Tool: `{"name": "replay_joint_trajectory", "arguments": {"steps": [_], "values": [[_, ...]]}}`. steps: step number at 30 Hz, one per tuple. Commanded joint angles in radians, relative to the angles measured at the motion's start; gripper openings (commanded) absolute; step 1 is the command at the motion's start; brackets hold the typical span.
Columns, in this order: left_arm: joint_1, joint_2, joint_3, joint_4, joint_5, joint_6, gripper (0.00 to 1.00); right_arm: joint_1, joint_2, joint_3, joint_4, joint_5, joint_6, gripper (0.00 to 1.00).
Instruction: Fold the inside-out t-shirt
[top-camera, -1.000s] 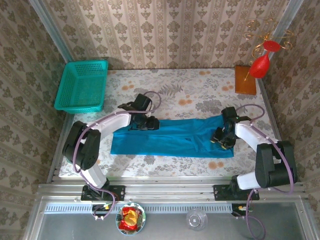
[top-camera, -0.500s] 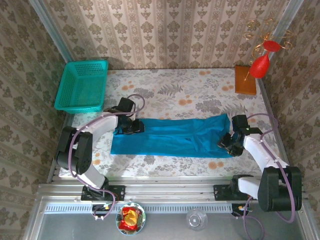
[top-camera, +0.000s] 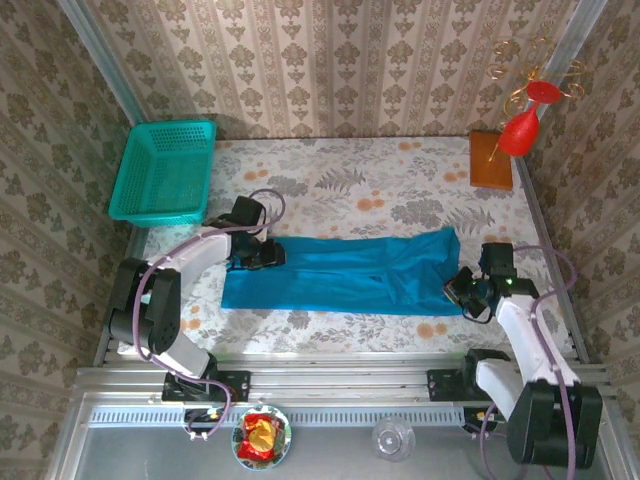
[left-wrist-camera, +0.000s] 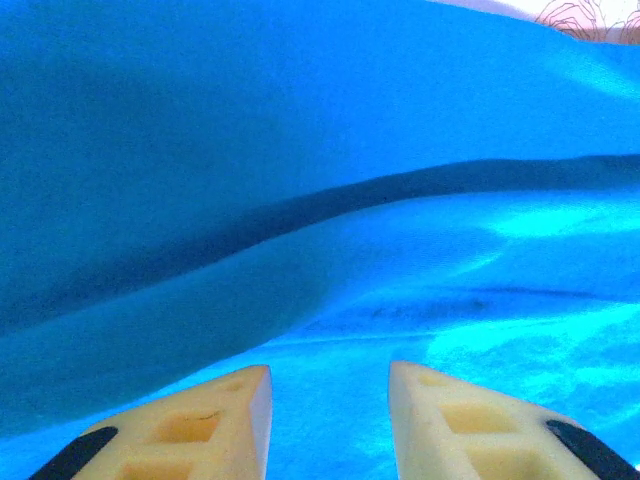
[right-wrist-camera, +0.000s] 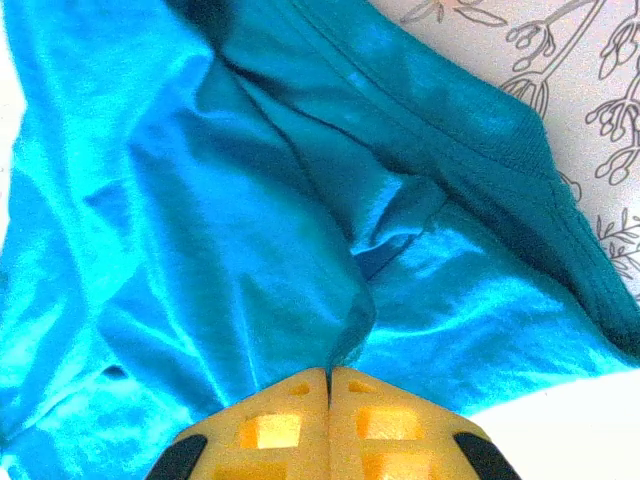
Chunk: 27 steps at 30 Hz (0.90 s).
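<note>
On the metal ledge in front of the table, a small bowl (top-camera: 262, 437) of wrapped snacks is sitting left of centre and a clear glass (top-camera: 393, 438) is standing just right of it. Beyond them, the inside-out t-shirt (top-camera: 350, 272) is lying as a long flat band across the near half of the table (top-camera: 400, 190), running left to right and reaching closer to the right edge than the left. The right gripper (top-camera: 462, 290) is sitting at the shirt's near right corner, its fingers (right-wrist-camera: 290, 420) pressing tightly together while a puckered ridge of blue cloth is running straight into the seam between them, so it is pinching the fabric. The left gripper (top-camera: 262, 255) is resting at the shirt's far left corner, its fingers (left-wrist-camera: 215, 415) standing partly apart over the cloth with nothing caught between them. Farther back, a teal mesh basket (top-camera: 165, 172) is sitting at the far left corner, overhanging the table's left edge, and a wooden block (top-camera: 491, 160) carrying a red ornament (top-camera: 520, 128) is standing at the far right corner.
</note>
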Motion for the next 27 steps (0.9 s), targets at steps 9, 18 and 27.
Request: {"name": "replay_joint_trajectory", "arguments": {"steps": [9, 18, 27], "values": [[0.047, -0.008, 0.022, -0.017, 0.008, 0.042, 0.36, -0.002, -0.248, -0.127, -0.166, 0.022, 0.176, 0.0], [0.085, 0.0, 0.03, -0.05, -0.001, 0.063, 0.36, -0.002, -0.228, -0.07, -0.226, 0.139, 0.162, 0.1], [0.134, -0.014, 0.03, -0.075, -0.013, 0.087, 0.37, -0.002, -0.086, 0.071, -0.062, 0.044, 0.067, 0.39]]}}
